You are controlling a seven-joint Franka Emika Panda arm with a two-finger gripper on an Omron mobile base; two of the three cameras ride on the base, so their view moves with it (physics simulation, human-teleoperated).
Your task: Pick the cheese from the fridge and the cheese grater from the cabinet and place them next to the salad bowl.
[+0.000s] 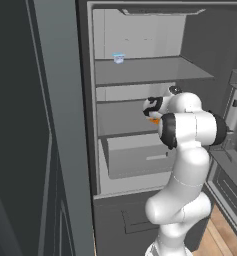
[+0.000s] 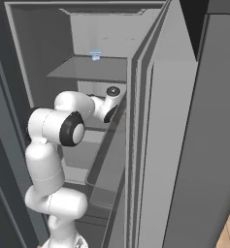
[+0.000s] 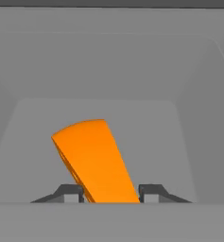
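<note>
The fridge [image 1: 140, 72] stands open in front of me, and my arm reaches in over its middle shelf [image 1: 121, 120]. The cheese [image 3: 94, 156], a small orange wedge, sits tilted between my fingertips in the hand view, with one dark tip touching each side of its lower end. My gripper [image 3: 111, 193] is shut on the cheese. In the left base view a bit of orange cheese [image 1: 155, 120] shows just under the hand [image 1: 153, 106]. From the right base view the wrist [image 2: 109, 104] is seen inside the fridge, and the fingers are hidden.
A small blue-and-white container [image 1: 119, 58] stands on the upper shelf. The pale drawer [image 1: 135, 160] lies below the middle shelf. The fridge's side and back walls close in around the hand. An open door with bins [image 1: 235, 110] is at the right, and another door panel [image 2: 174, 145] is close by.
</note>
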